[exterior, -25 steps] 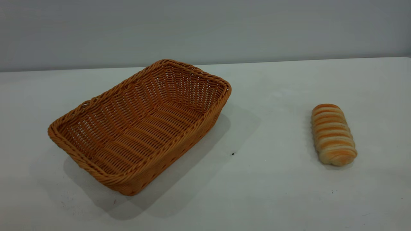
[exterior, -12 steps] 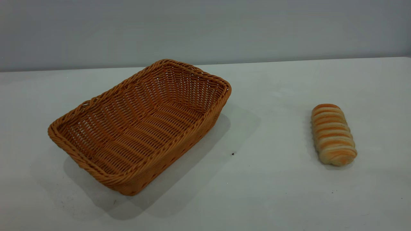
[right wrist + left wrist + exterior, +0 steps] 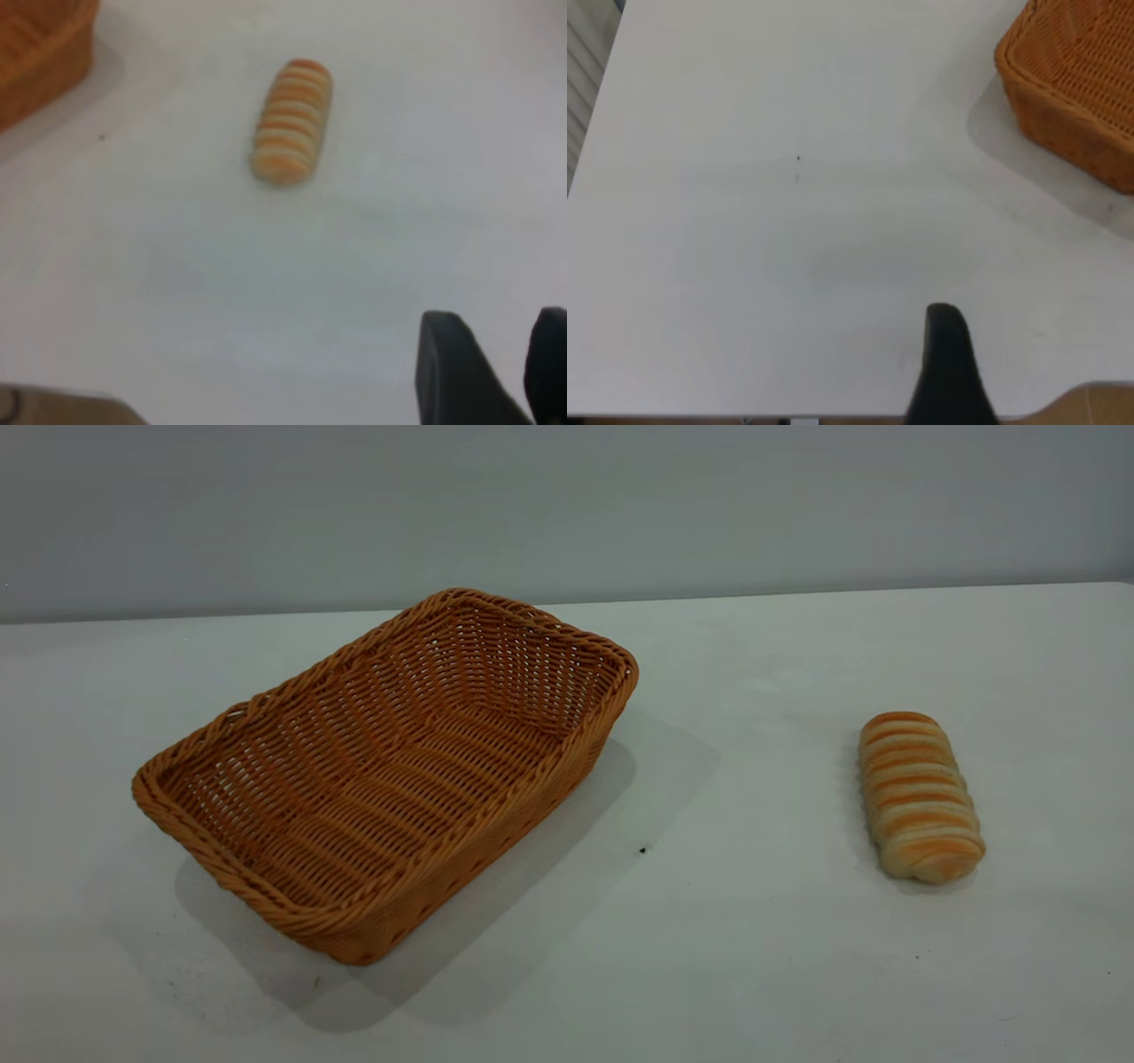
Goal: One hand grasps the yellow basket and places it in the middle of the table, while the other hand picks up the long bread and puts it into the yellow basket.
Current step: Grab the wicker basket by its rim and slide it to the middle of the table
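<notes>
The yellow basket [image 3: 390,771], an orange-tan woven tray, stands empty on the white table [image 3: 753,957] at the left of the exterior view. One corner of it shows in the left wrist view [image 3: 1076,80] and a piece in the right wrist view [image 3: 40,53]. The long bread [image 3: 919,797], golden-brown with pale stripes, lies on the table at the right, apart from the basket. It also shows in the right wrist view [image 3: 292,121]. My right gripper [image 3: 498,323] is empty, its jaws a little apart, well short of the bread. My left gripper [image 3: 948,363] hangs over bare table, away from the basket.
Neither arm shows in the exterior view. A grey wall runs behind the table's far edge. A tiny dark speck [image 3: 642,850] lies between basket and bread. The left wrist view shows a table edge [image 3: 833,416] near the gripper.
</notes>
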`<state>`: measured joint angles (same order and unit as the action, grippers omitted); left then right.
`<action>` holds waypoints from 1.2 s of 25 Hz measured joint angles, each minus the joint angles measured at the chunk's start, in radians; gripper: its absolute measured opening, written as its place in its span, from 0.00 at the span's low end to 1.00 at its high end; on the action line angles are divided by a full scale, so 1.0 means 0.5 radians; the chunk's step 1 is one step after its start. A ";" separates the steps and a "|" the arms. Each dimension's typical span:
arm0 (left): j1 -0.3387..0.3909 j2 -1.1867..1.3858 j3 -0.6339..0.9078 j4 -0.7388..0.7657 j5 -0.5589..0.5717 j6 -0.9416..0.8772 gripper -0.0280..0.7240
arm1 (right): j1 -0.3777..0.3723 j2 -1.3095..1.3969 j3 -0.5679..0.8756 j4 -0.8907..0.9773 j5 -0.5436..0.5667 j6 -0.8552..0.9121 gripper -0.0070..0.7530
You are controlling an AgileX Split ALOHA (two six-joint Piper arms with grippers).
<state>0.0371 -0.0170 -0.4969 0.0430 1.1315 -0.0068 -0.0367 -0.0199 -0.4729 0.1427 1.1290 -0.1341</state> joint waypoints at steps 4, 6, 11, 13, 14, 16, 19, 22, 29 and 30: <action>0.000 0.267 -0.122 0.000 -0.105 -0.011 0.81 | 0.000 0.034 -0.066 0.021 -0.123 0.010 0.36; 0.000 0.527 -0.202 -0.016 -0.163 -0.013 0.81 | 0.000 0.183 -0.104 0.053 -0.210 -0.017 0.43; 0.000 1.182 -0.374 -0.098 -0.287 -0.105 0.81 | 0.000 0.675 -0.116 0.326 -0.585 -0.224 0.66; 0.000 1.446 -0.388 -0.157 -0.391 -0.161 0.80 | 0.000 0.907 -0.116 0.571 -0.782 -0.424 0.73; 0.000 1.578 -0.391 -0.199 -0.455 -0.188 0.80 | 0.000 1.008 -0.116 0.727 -0.864 -0.565 0.75; 0.000 1.828 -0.393 -0.294 -0.576 -0.216 0.79 | 0.000 1.254 -0.116 1.051 -0.976 -0.848 0.76; 0.000 2.205 -0.394 -0.471 -0.771 -0.223 0.79 | 0.000 1.586 -0.118 1.500 -1.104 -1.351 0.77; 0.000 2.544 -0.398 -0.652 -0.986 -0.219 0.79 | 0.000 1.881 -0.131 1.950 -1.185 -1.785 0.77; -0.147 3.206 -0.402 -0.942 -1.421 -0.225 0.79 | 0.234 2.423 -0.264 2.493 -1.354 -2.314 0.77; -0.181 3.282 -0.404 -0.998 -1.482 -0.231 0.79 | 0.303 2.491 -0.296 2.514 -1.387 -2.329 0.77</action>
<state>-0.0536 1.6239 -0.6987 -0.4560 0.3907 -0.1224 0.1150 1.2256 -0.6209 1.3996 0.4353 -1.2985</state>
